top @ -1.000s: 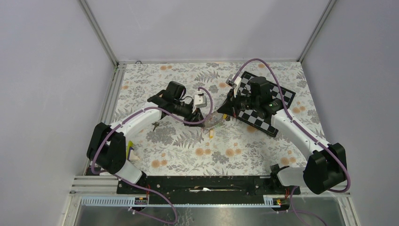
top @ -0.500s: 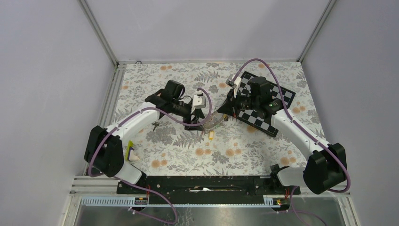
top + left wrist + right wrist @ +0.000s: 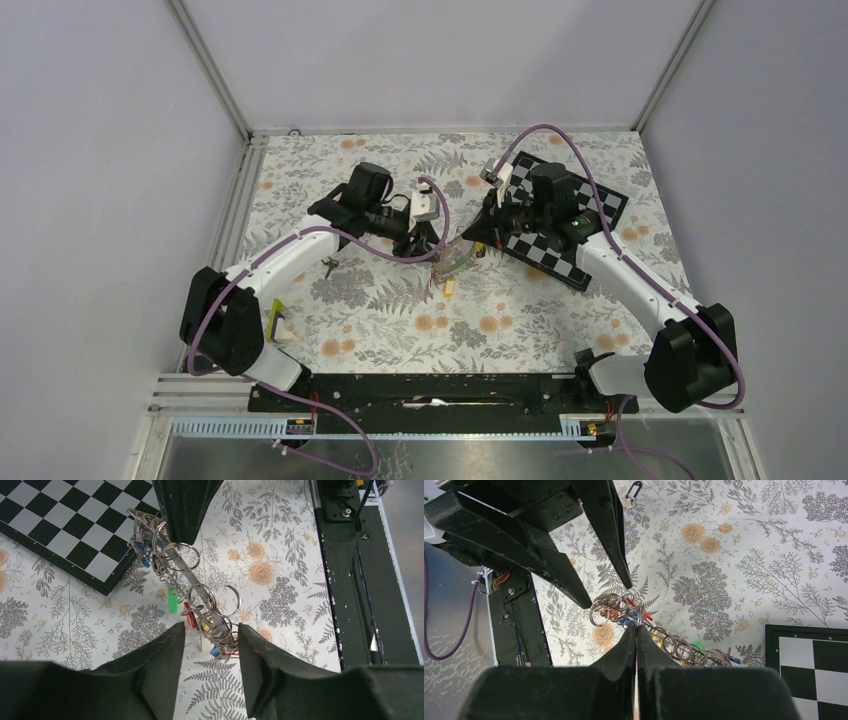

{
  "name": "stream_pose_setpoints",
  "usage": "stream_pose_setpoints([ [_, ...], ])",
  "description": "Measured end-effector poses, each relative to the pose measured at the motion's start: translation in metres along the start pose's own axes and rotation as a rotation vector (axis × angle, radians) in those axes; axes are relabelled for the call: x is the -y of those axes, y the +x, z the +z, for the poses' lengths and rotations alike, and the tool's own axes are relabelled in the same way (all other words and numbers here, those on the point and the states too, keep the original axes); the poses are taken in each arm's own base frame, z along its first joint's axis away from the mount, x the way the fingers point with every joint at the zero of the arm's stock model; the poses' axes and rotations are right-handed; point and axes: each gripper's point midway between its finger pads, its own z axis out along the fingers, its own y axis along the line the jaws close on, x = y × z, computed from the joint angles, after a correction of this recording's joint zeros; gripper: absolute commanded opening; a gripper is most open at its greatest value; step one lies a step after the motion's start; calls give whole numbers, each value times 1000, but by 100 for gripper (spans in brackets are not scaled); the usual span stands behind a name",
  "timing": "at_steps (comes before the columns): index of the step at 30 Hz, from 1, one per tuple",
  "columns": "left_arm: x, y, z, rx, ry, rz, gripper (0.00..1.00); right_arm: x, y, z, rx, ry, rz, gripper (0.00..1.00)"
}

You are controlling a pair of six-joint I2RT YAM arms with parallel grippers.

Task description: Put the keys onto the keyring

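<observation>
Pale grey walls box in a desk (image 3: 560, 320) under a floral cloth, with a chequered board (image 3: 605, 205) lying at its far right. Both arms reach to the middle of the desk, just off the board's near-left corner. The keyring (image 3: 192, 582) is held at a tilt between them. Both wrist views see it almost edge-on, as a thin grey strip. Many small wire rings (image 3: 226, 600) are threaded along it, bunched at both ends.

The right fingers (image 3: 629, 650) are clenched together on the end of the keyring nearer the board, and the strip runs out from their tips. The left fingers (image 3: 167, 650) stand apart, released, one on each side of the other end. That end's bunch of rings sits in the gap between them. Whether either finger touches it I cannot tell.

The keys (image 3: 200, 622) dangle from the rings. A green key (image 3: 172, 601) hangs about mid-strip, a red key (image 3: 189, 619) is just beside it, and a blue key (image 3: 215, 651) is in the bunch by the left fingers. From above, a yellow key (image 3: 449, 287) shows just under the keyring.

A small black clip (image 3: 328, 266) lies alone on the cloth beside the left forearm, well apart from the keyring.
</observation>
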Motion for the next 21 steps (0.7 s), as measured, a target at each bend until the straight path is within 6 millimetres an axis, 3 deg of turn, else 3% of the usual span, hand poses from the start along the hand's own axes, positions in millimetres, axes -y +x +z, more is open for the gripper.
stream_pose_setpoints([
  [8,1,4,4,0,21,-24,37,0,1,0,-1,0,-4,0],
  [16,4,6,6,1,52,-35,16,1,3,0,-4,1,-2,0],
  [21,6,4,5,-10,64,-46,10,1,5,0,-8,2,-3,0],
])
